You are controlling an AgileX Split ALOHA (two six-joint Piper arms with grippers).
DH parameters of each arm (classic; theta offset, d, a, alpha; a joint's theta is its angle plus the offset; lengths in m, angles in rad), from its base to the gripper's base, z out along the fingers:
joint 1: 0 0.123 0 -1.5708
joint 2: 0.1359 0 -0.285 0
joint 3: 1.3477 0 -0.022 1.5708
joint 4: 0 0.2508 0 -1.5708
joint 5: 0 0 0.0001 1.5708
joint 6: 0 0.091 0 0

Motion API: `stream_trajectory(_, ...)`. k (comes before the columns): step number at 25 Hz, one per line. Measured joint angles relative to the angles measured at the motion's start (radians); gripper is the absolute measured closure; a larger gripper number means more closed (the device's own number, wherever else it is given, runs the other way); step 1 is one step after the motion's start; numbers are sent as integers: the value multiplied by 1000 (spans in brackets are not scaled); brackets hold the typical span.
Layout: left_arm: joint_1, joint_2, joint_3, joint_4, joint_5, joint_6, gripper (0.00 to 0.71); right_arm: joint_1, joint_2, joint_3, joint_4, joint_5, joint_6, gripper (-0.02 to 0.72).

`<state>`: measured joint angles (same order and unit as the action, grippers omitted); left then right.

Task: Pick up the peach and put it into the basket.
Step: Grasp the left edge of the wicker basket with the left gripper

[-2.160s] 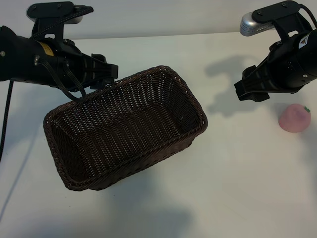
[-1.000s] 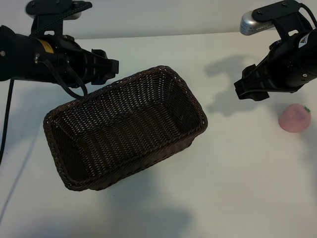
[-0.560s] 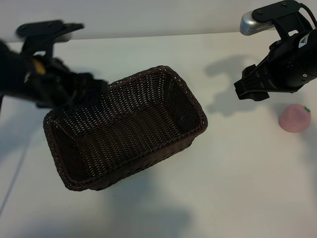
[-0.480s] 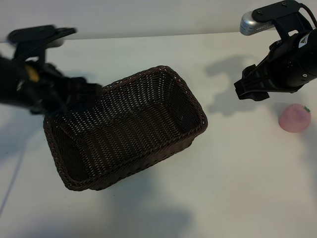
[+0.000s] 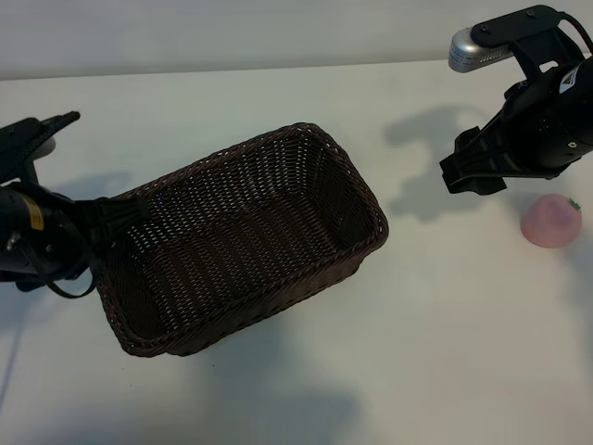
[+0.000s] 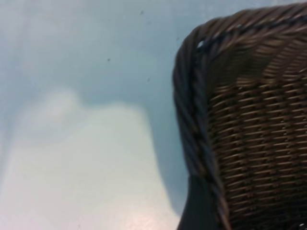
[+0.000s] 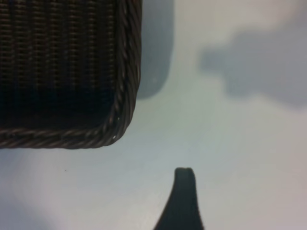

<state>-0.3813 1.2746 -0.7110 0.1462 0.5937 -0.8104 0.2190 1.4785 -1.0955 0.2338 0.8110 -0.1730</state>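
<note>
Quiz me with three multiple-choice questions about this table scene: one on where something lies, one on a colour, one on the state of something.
1. Where is the small round pale-pink peach?
A. Inside the basket
B. On the white table, near the right arm
C. In the left end effector

2. What colour is the large rectangular woven wicker basket?
A. Dark brown
B. White
C. Green

3. What does the basket hold?
A. Three peaches
B. A cloth
C. Nothing

Answers:
1 B: the peach lies on the white table, just below the right end effector in the exterior view.
2 A: its weave and braided rim are dark brown.
3 C: only bare wicker shows inside it.
</note>
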Motion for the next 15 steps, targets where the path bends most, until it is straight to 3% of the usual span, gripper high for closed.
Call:
stream_trajectory(5,0,0,46,31,-16,-75,162,0,0,0,0,1,0,108)
stream_trajectory(10,0,9,127,154,-92,-242,162,0,0,0,0,4,0,108)
stream_trajectory(15,0,100,131,182,-173,-288,164,0,0,0,-1,5,0,108)
